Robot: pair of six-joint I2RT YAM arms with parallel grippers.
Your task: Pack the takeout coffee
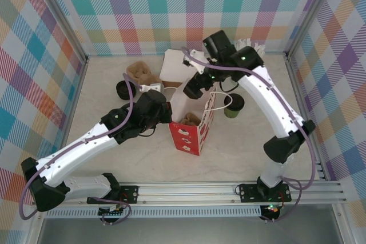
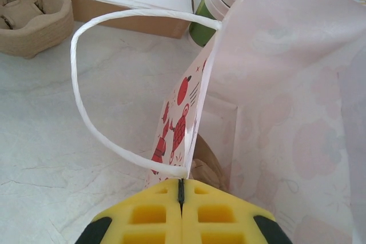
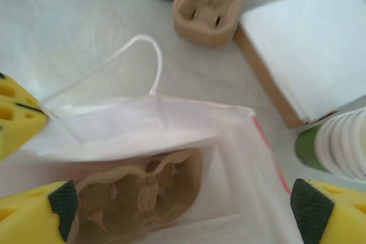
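Inspection from the remote station, largest item first:

1. The table (image 1: 240, 152), a pale marbled surface, carries everything listed below.
2. The paper bag (image 1: 191, 132), red-and-white printed, stands upright at the middle of the table with its mouth open. In the right wrist view I see a pulp carrier (image 3: 137, 192) lying inside it.
3. The box of white napkins (image 1: 174, 67) sits behind the bag.
4. A second pulp cup carrier (image 1: 140, 74) rests on the table to the left of the napkin box, outside the bag.
5. The left gripper (image 2: 181, 187) has its yellow fingers pressed together, clamped on the bag's rim where the white twisted handle (image 2: 77, 72) joins it.
6. The right gripper (image 3: 183, 215) hangs over the bag mouth with its fingers spread wide apart; I see nothing between them.
7. The stack of cups (image 3: 337, 147) stands just beside the bag's far side.
8. The takeout coffee (image 1: 233, 107), a dark green cup with a dark top, stands upright on the table to the right of the bag, outside it and close to the bag's other handle loop.
9. The black lid (image 1: 124, 90) lies near the carrier on the table
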